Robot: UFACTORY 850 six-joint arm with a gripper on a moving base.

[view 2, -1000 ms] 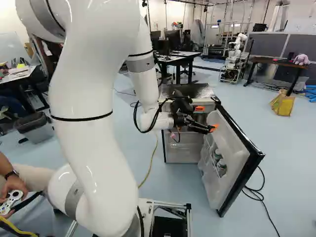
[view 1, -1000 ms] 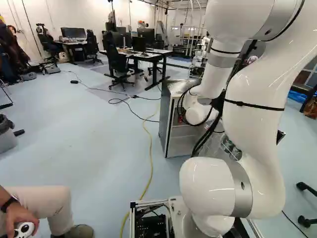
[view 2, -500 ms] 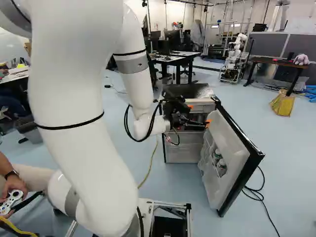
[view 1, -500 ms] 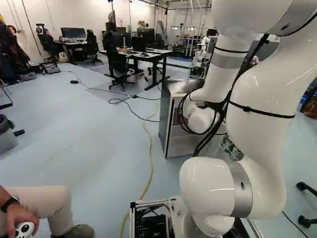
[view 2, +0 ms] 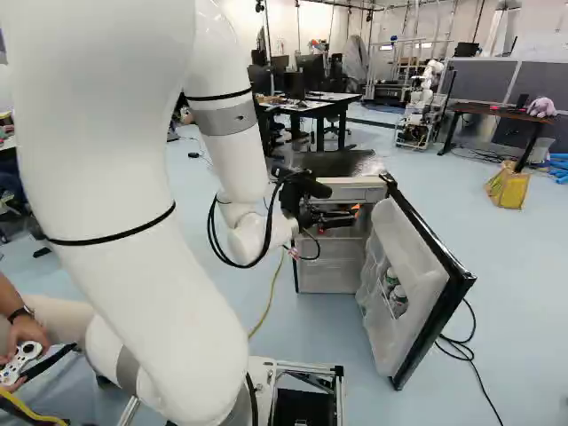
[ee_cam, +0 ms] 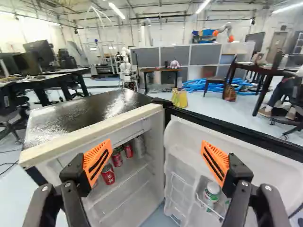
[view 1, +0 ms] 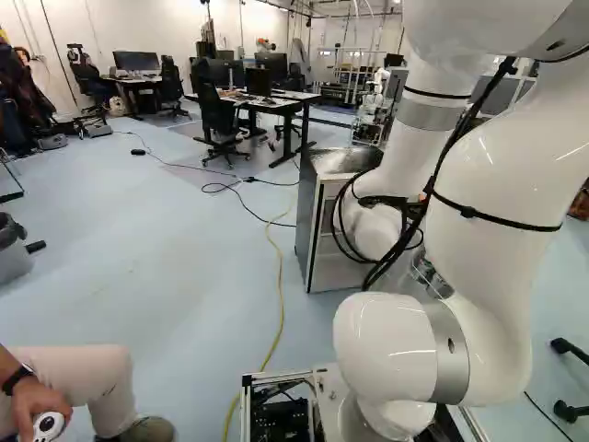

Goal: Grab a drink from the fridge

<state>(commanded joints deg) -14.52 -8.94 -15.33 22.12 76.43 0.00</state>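
Red cans are seen on a shelf inside the fridge. The gripper, spread wide and empty, should be shifted off the door, lined up with one can below the fridge's top, then advanced level. Since the earlier frame, the arm has been swung away from the door; the fridge is unmoved.

Bright ceiling lights shine overhead, and pale glare streaks the glossy fridge top.
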